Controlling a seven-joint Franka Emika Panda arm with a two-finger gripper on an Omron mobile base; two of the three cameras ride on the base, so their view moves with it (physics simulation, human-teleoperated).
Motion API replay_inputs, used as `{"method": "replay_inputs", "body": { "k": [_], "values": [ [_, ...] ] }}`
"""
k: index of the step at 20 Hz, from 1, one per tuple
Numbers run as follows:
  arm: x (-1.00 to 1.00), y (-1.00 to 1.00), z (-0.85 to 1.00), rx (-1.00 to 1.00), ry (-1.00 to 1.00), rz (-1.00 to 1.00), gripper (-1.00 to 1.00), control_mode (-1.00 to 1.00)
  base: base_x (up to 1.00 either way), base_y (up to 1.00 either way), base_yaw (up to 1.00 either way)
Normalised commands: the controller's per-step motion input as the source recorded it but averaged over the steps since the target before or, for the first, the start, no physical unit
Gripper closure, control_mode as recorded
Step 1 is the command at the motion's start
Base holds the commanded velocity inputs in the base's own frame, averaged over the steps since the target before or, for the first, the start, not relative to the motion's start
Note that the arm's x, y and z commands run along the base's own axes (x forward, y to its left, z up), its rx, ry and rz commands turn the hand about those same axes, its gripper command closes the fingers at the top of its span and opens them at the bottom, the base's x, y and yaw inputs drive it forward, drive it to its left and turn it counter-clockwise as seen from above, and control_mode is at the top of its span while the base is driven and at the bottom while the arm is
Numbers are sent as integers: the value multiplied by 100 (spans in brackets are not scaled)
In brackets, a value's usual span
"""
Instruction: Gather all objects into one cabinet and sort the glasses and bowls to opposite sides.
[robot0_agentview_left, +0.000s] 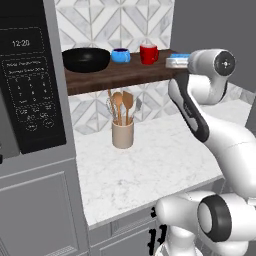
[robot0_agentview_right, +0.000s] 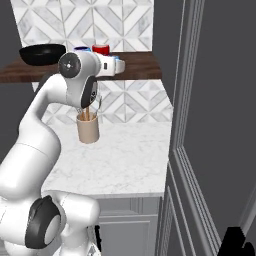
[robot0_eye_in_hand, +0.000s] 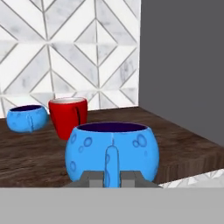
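Observation:
In the hand view my gripper (robot0_eye_in_hand: 111, 177) is shut on the handle of a glossy blue cup (robot0_eye_in_hand: 112, 148) with a dark inside, at the right end of the dark wood shelf board (robot0_eye_in_hand: 39, 155). I cannot tell whether the cup rests on the board. Behind it to the left stand the red mug (robot0_eye_in_hand: 68, 117) and a second blue cup (robot0_eye_in_hand: 27, 118). From the left base view the shelf board (robot0_agentview_left: 120, 75) carries, left to right, the wide black bowl (robot0_agentview_left: 86, 59), a blue cup (robot0_agentview_left: 120, 55) and the red mug (robot0_agentview_left: 148, 53), with my gripper (robot0_agentview_left: 173, 62) just right of the mug.
A beige utensil holder (robot0_agentview_left: 122, 134) with wooden spoons stands on the white marble counter (robot0_agentview_left: 160, 160) under the shelf. A black microwave (robot0_agentview_left: 30, 75) sits at the left. A tall grey panelled door (robot0_agentview_right: 215, 110) closes off the right side, close to the shelf's end.

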Motion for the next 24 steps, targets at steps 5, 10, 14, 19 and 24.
{"method": "replay_inputs", "body": {
  "k": [5, 10, 14, 19, 24],
  "values": [
    [14, 0, -20, 0, 0, 0, 100, -100, 0, 0, 0],
    [18, 0, -4, 0, 0, 1, 100, -100, 0, 0, 0],
    [29, 0, -4, 0, 0, 1, 100, -100, 0, 0, 0],
    [36, 0, -1, 0, 0, 1, 100, -100, 0, 0, 0],
    [40, 0, -1, 0, 0, 1, 100, -100, 0, 0, 0]
  ]
}}
